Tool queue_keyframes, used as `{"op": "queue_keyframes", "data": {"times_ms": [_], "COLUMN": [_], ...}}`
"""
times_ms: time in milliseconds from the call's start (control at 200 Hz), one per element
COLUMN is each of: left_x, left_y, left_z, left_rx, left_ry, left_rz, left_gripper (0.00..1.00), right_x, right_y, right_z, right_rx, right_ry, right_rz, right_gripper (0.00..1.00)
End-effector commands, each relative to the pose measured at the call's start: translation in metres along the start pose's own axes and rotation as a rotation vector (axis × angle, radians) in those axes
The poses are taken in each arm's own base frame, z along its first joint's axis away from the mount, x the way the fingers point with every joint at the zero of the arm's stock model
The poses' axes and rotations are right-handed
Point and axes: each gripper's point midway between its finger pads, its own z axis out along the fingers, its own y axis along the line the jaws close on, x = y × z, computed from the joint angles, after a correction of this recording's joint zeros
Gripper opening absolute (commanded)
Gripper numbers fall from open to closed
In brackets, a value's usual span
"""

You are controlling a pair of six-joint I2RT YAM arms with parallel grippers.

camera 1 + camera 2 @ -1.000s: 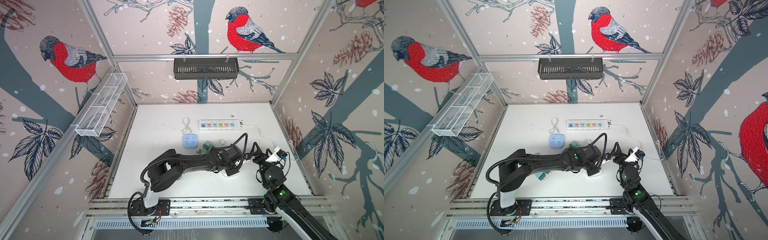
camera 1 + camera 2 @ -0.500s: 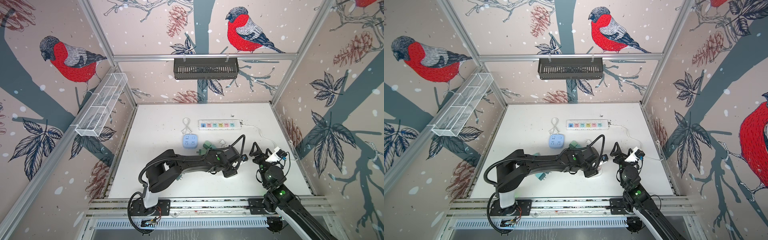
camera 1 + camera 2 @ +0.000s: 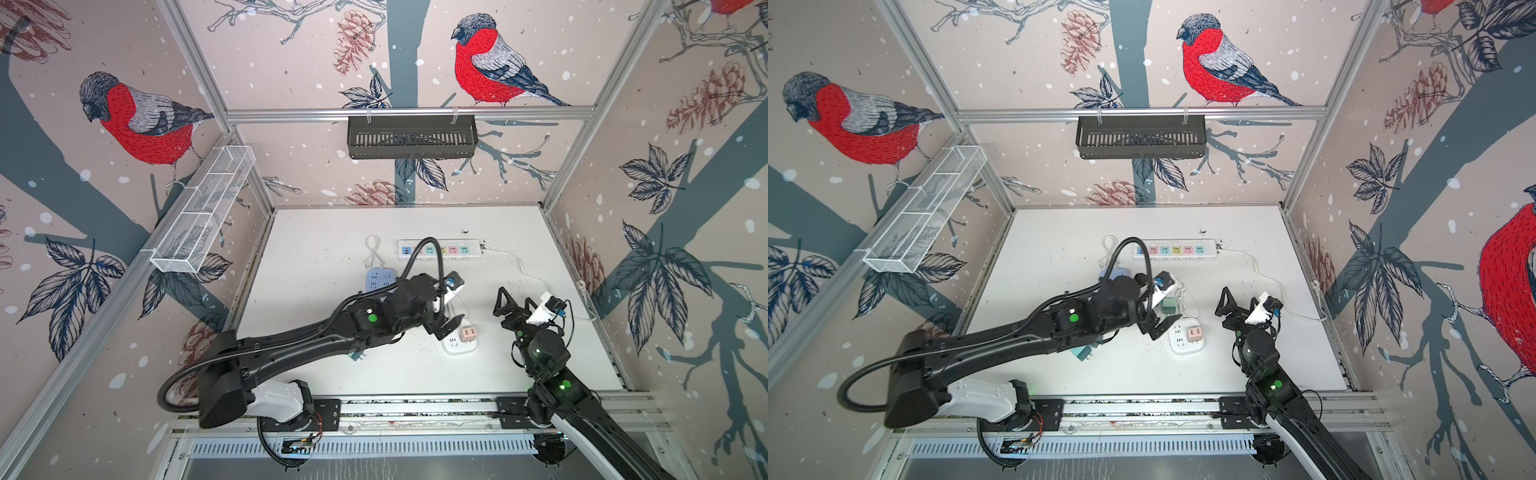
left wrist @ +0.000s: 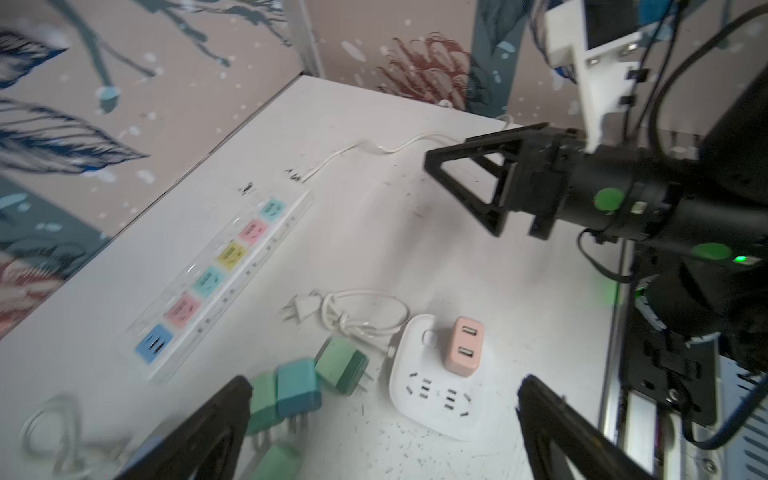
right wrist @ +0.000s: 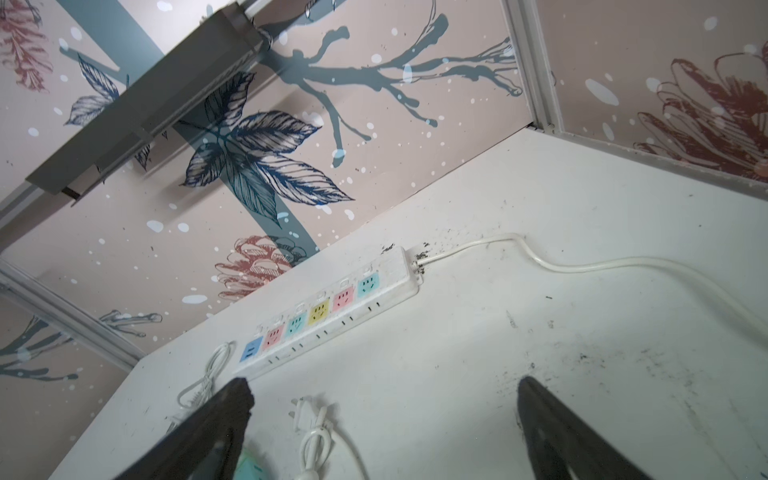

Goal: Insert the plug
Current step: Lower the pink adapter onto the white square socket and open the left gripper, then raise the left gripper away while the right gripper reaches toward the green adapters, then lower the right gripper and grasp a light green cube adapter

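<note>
Your pink plug (image 4: 464, 347) stands upright on the white socket block (image 4: 436, 411), near the front middle of the surface (image 3: 332, 257), and looks seated flush against it. Your left end effector (image 4: 384, 384) hangs just beside the block with its jaws spread wide, gripping nothing. Your right end effector (image 3: 515, 300) is raised off to the right, well apart from the block, its jaws likewise spread and empty. A coiled white cord (image 4: 357, 316) lies touching the block's far edge, with green plugs (image 4: 340, 370) lying loose beside it. The long power strip (image 3: 439, 249) runs along the back of the surface.
</note>
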Motion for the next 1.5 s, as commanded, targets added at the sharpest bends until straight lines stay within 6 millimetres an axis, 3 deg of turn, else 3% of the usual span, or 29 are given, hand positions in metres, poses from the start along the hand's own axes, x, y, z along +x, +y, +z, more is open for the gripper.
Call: {"op": "queue_keyframes", "data": {"times_ms": [0,165,325,470,600,811,1106,1346,1446,1496], "left_x": [0.007,0.056,0.121,0.163,0.171,0.18,0.186,0.192,0.194,0.195], "left_y": [0.05,0.1,0.169,0.2,0.21,0.214,0.22,0.229,0.23,0.231], "left_z": [-0.018,-0.047,-0.078,-0.095,-0.09,-0.076,-0.092,-0.106,-0.107,-0.109], "left_rx": [-0.137,-0.256,-0.67,-0.885,-0.941,-0.96,-0.945,-0.913,-0.909,-0.917], "left_ry": [-0.121,-0.211,-0.266,-0.247,-0.175,-0.082,-0.153,-0.217,-0.22,-0.221], "left_rz": [-0.241,-0.348,-0.422,-0.472,-0.498,-0.51,-0.606,-0.696,-0.71,-0.714], "left_gripper": [0.99,0.99,0.99,0.98,0.98,0.99,0.99,0.98,0.98,0.99], "right_x": [-0.002,0.013,0.033,0.054,0.074,0.1,0.154,0.187,0.201,0.207], "right_y": [0.025,0.048,0.065,0.092,0.105,0.145,0.149,0.218,0.23,0.232], "right_z": [-0.002,-0.005,-0.008,-0.01,-0.01,-0.004,0.008,0.008,0.02,0.03], "right_rx": [-0.082,-0.142,-0.173,-0.172,-0.128,-0.208,-0.109,-0.248,-0.231,-0.194], "right_ry": [0.098,0.258,0.332,0.38,0.409,0.541,0.704,0.736,0.736,0.725], "right_rz": [0.004,0.003,0.01,-0.067,-0.171,-0.247,-0.388,-0.432,-0.439,-0.465], "right_gripper": [0.97,0.89,0.85,0.84,0.84,0.78,0.74,0.71,0.68,0.62]}}
